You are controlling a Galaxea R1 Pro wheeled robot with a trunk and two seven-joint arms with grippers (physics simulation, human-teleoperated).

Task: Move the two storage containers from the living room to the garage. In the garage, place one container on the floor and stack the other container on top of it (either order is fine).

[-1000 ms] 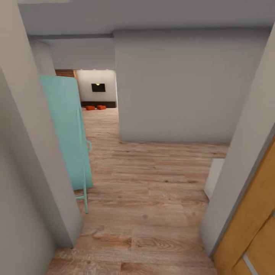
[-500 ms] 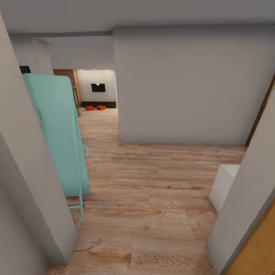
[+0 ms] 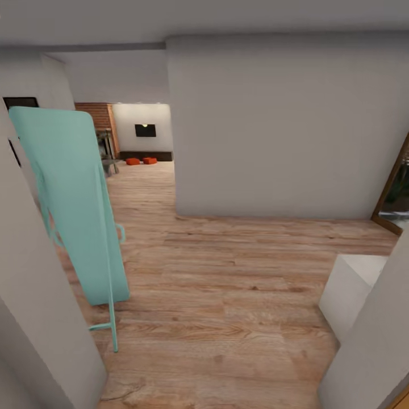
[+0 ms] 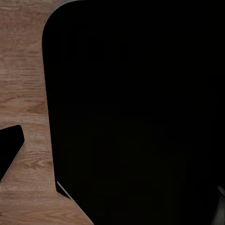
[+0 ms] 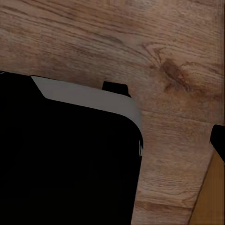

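The two storage containers (image 3: 132, 161) (image 3: 149, 161) show as small orange-red bins side by side, far down the hall on the light wood plank floor (image 3: 227, 295). They sit in front of a low dark cabinet (image 3: 145, 155) under a wall-mounted black TV (image 3: 145, 130), in the living room beside a red brick chimney (image 3: 94, 115). Both wrist views look down on wood planks and the robot's own black body (image 4: 140, 117) (image 5: 61, 159). Small dark pieces at the edges of those views may be fingertips; whether either gripper is open or shut cannot be told.
A teal folded board on a thin frame (image 3: 74, 199) stands on the floor at the left, narrowing the passage. A grey wall block (image 3: 272, 125) stands ahead, with the hall opening at its left. A white box (image 3: 352, 284) sits low right, and a wood-framed doorway (image 3: 395, 199) opens far right.
The camera has advanced through a doorway: the near wall corners and the orange door slid out at the sides. More of the brick chimney and a right doorway have come into view.
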